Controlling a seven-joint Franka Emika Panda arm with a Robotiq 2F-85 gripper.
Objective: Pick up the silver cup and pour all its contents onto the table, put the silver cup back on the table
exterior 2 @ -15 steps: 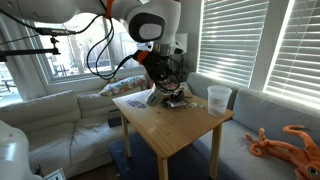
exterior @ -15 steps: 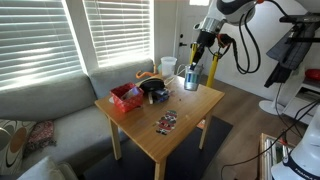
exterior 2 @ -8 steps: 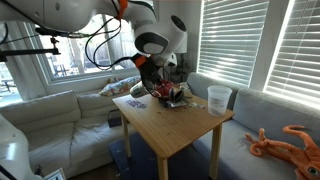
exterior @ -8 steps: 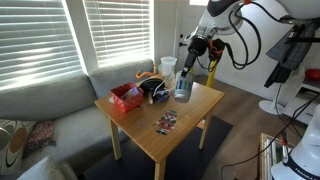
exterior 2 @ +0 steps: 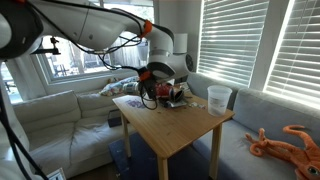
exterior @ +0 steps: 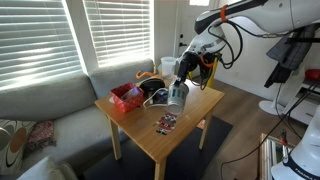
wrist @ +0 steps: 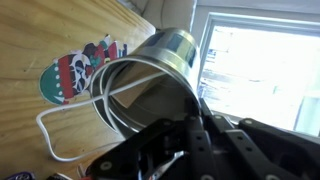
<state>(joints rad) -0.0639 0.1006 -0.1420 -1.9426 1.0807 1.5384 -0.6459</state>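
The silver cup (exterior: 178, 94) hangs tilted over the middle of the light-wood table (exterior: 192, 128), held from above by my gripper (exterior: 184, 76), which is shut on it. In an exterior view the cup (exterior 2: 150, 93) is partly hidden behind the gripper (exterior 2: 157, 82) above the table's (exterior 2: 185, 138) far side. In the wrist view the cup (wrist: 165, 58) lies tipped between the dark fingers (wrist: 182, 132), its mouth towards the camera, over the tabletop (wrist: 40, 35). I can see a white cord running into it.
A whitish plastic cup (exterior: 168, 66) (exterior 2: 219, 97), a red tray (exterior: 125, 97) and a black object (exterior: 155, 88) stand at the table's back. Colourful small items (exterior: 166, 122) (wrist: 80, 70) lie on the top. A sofa (exterior: 50, 105) flanks the table.
The arm has carried the silver cup from the table's door-side edge inward over the middle, lowered it and tipped it over.
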